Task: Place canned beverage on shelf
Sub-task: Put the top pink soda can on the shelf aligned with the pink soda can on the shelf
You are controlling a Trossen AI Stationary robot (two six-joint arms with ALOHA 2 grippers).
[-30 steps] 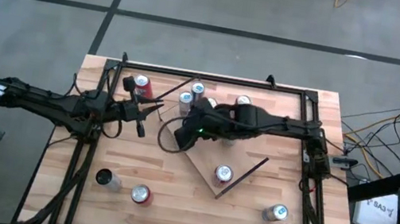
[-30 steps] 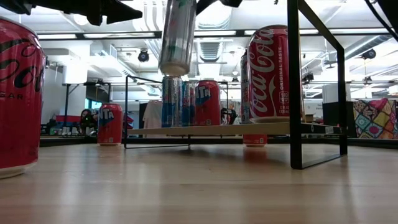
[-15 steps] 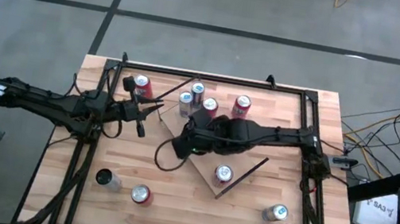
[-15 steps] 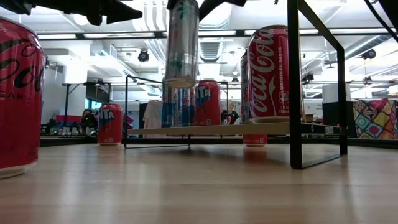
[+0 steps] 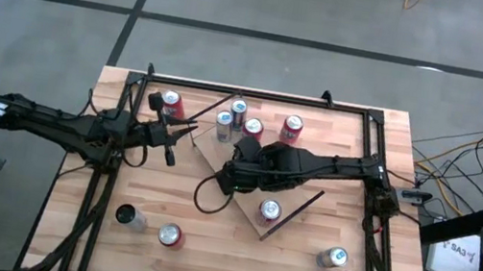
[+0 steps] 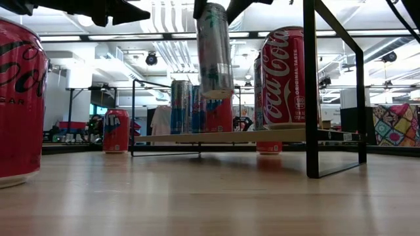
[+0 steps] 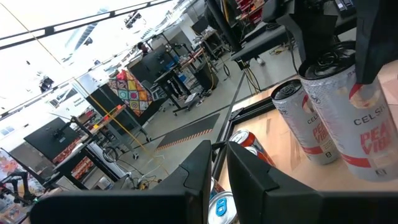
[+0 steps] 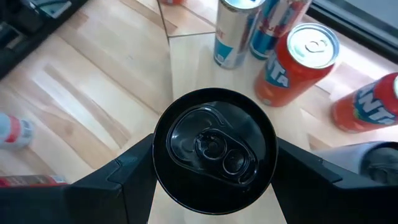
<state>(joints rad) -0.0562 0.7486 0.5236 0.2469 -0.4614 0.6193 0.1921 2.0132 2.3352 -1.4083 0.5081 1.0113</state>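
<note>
Right gripper (image 8: 214,168) grasps a slim can (image 6: 215,49) above the shelf (image 5: 241,199).

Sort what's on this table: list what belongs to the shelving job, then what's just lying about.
Job: slim can held in the right gripper; shelf; cans already on the shelf.
Lying about: cans off the shelf; left gripper, waiting, shut.

Plank desk (image 5: 164,196) carries shelf (image 5: 244,209), laid diagonally at centre. Shelf holds cans at far end (image 5: 253,128) and one near front (image 5: 269,210). Loose cans (image 5: 169,234) stand on desk front.
</note>
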